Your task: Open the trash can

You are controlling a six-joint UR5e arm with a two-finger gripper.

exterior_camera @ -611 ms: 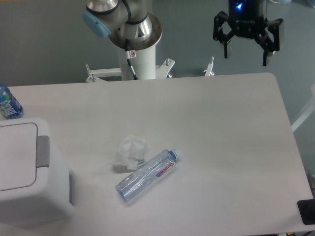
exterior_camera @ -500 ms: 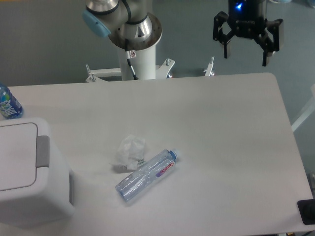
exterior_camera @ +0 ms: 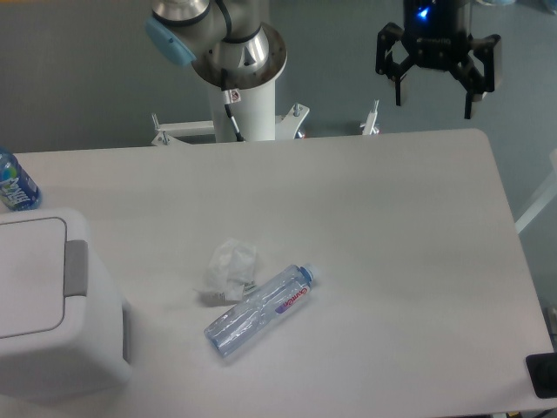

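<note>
Trash can (exterior_camera: 48, 305) upright, lid shut, tab facing right.

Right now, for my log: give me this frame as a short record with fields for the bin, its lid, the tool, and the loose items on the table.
trash can: white, at the table's left edge, lower left of the view
lid: flat and closed, grey tab on its right side
tool: open, empty, raised above the table's far right corner, far from the trash can
clear bottle: lying on its side near the table's middle
crumpled plastic: just left of the bottle
blue bottle: far left edge, behind the trash can
</note>
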